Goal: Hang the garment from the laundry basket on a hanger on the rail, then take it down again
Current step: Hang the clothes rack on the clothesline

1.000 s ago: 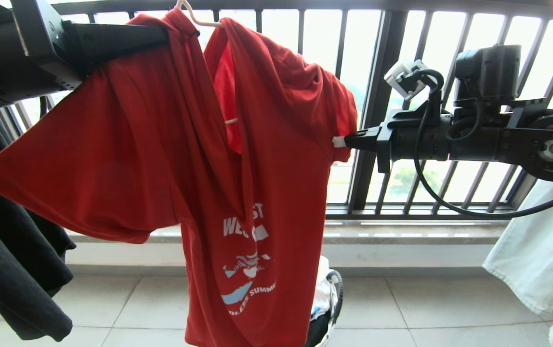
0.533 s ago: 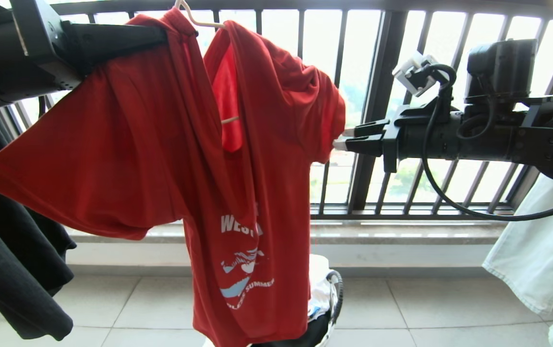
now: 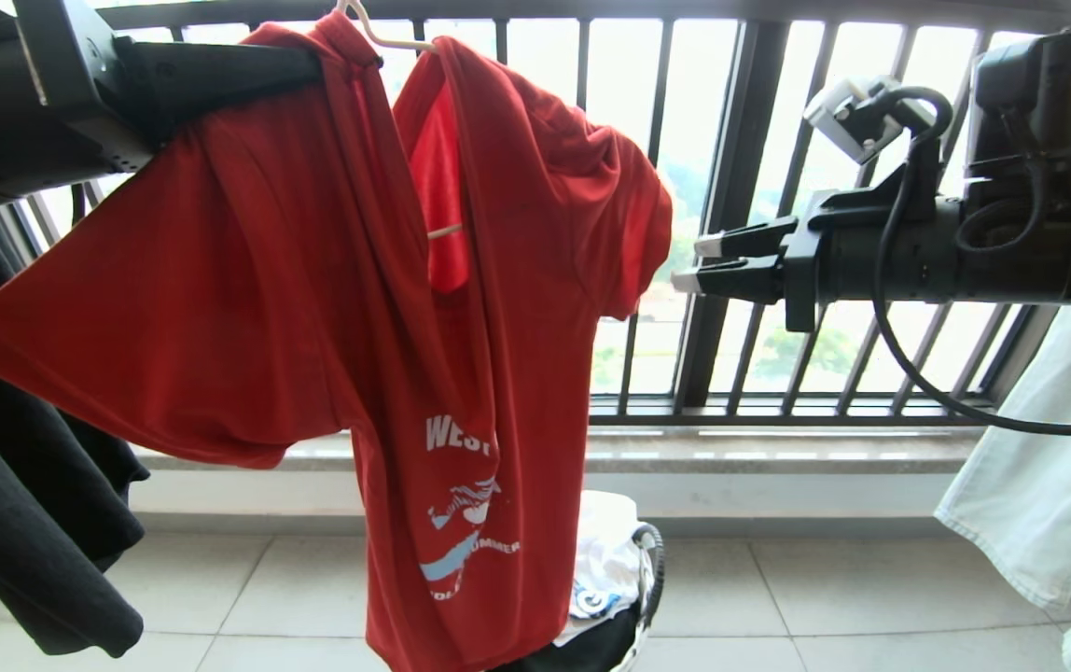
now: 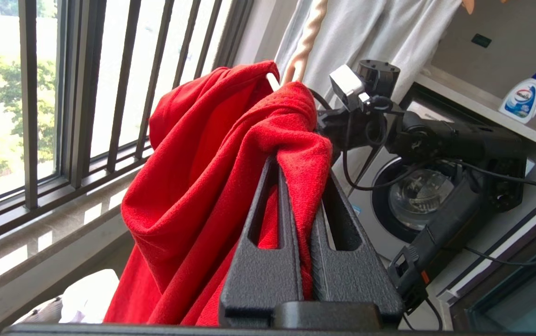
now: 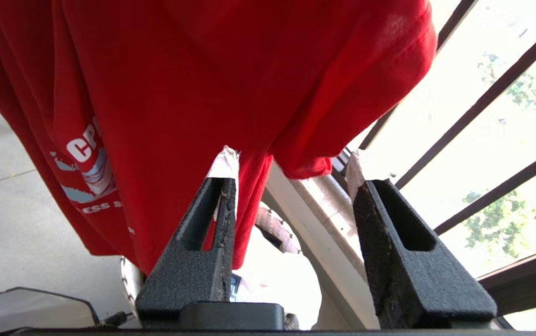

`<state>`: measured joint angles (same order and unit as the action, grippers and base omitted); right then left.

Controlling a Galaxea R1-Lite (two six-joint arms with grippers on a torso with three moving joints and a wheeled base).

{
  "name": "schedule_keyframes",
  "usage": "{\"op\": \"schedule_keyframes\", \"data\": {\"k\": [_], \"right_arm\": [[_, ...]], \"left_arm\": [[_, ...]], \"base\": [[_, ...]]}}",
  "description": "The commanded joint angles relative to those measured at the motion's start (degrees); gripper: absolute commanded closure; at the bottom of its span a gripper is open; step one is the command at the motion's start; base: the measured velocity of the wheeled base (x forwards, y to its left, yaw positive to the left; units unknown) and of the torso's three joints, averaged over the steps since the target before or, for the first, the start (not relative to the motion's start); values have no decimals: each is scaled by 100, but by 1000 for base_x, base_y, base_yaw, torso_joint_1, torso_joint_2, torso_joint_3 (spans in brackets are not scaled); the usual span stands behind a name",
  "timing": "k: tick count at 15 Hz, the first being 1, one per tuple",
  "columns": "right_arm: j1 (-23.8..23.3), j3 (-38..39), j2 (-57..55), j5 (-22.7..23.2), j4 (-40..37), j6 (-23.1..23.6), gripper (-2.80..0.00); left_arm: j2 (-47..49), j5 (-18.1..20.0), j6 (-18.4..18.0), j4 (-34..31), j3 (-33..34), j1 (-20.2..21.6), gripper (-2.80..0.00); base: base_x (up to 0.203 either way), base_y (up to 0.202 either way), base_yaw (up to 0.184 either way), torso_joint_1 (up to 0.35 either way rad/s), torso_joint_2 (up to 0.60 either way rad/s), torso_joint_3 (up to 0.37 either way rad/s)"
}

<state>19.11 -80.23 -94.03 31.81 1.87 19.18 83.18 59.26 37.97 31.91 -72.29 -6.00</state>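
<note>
Left gripper (image 4: 301,168) clamped on the red T-shirt (image 3: 461,280); right gripper (image 3: 699,263) spread wide, holding nothing.

The right gripper sits just beside the T-shirt's sleeve hem, apart from it. The T-shirt drapes on the white wire hanger (image 3: 377,33), bunched at the collar where the left gripper pinches it. The laundry basket (image 3: 646,569) stands on the floor below the T-shirt, partly hidden behind it.

Arms: matte black, ours | right gripper (image 3: 699,263): slotted black fingers, white-taped tips | wrist: white camera, looping black cable
</note>
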Motion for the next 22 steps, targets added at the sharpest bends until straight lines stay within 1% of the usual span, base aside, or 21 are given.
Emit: {"op": "schedule_keyframes", "data": {"k": [1, 2, 4, 5, 6, 7, 8, 10, 12, 13, 15, 16, 17, 19, 20, 21, 22], "right_arm": [[107, -326, 210, -51, -292, 9, 0], [152, -652, 222, -79, -754, 8, 0], [329, -1590, 202, -199, -1967, 8, 0], [469, -2085, 146, -295, -2507, 7, 0], [652, -2485, 70, -484, -2895, 12, 0], [941, -2758, -20, -812, -3130, 23, 0], [1169, -2939, -74, -1066, -3253, 45, -280], [1465, -3054, -89, -1248, -3308, 246, -280], [1818, -3145, -110, -1555, -3324, 381, -280], [1947, -3156, -159, -1635, -3319, 654, -280], [2059, -3195, -291, -1787, -3262, 973, -280], [2070, -3201, -368, -1816, -3184, 1049, -280], [2113, -3202, -457, -1804, -3094, 1068, -280], [2346, -3208, -532, -1773, -3035, 1071, -280], [2438, -3207, -620, -1766, -2984, 1071, -280], [2481, -3210, -699, -1685, -2863, 1071, -280], [2483, -3208, -741, -1428, -2821, 1065, -280]], "left_arm": [[-3, 88, 27, 13, 9, -7, 0], [-10, 274, 35, 9, 13, -7, 0], [-21, 564, 251, 16, 13, -7, 0], [-13, 717, 296, 16, 14, -7, 0], [3, 912, 305, 11, 21, -7, 0], [21, 1083, 308, 10, 30, -7, 0], [41, 1178, 308, 8, 39, -7, 0], [89, 1350, 308, 13, 44, -7, 0], [85, 1537, 308, 8, 57, -7, 0], [85, 1588, 300, 8, 57, -7, 0], [76, 1650, 299, 9, 57, -7, 0], [70, 1665, 299, 17, 72, -7, 0], [49, 1677, 291, 17, 100, -7, 0], [13, 1747, 284, 20, 127, -13, 0], [-35, 1843, 282, 26, 147, -7, 0], [-88, 1918, 276, 26, 201, -7, 0], [-149, 1931, 265, 26, 223, -7, 0]], "base": [[0, 0, 0, 0, 0, 0], [0, 0, 0, 0, 0, 0], [0, 0, 0, 0, 0, 0], [0, 0, 0, 0, 0, 0], [0, 0, 0, 0, 0, 0], [0, 0, 0, 0, 0, 0], [0, 0, 0, 0, 0, 0], [0, 0, 0, 0, 0, 0], [0, 0, 0, 0, 0, 0], [0, 0, 0, 0, 0, 0], [0, 0, 0, 0, 0, 0], [0, 0, 0, 0, 0, 0], [0, 0, 0, 0, 0, 0], [0, 0, 0, 0, 0, 0], [0, 0, 0, 0, 0, 0], [0, 0, 0, 0, 0, 0], [0, 0, 0, 0, 0, 0]]}}
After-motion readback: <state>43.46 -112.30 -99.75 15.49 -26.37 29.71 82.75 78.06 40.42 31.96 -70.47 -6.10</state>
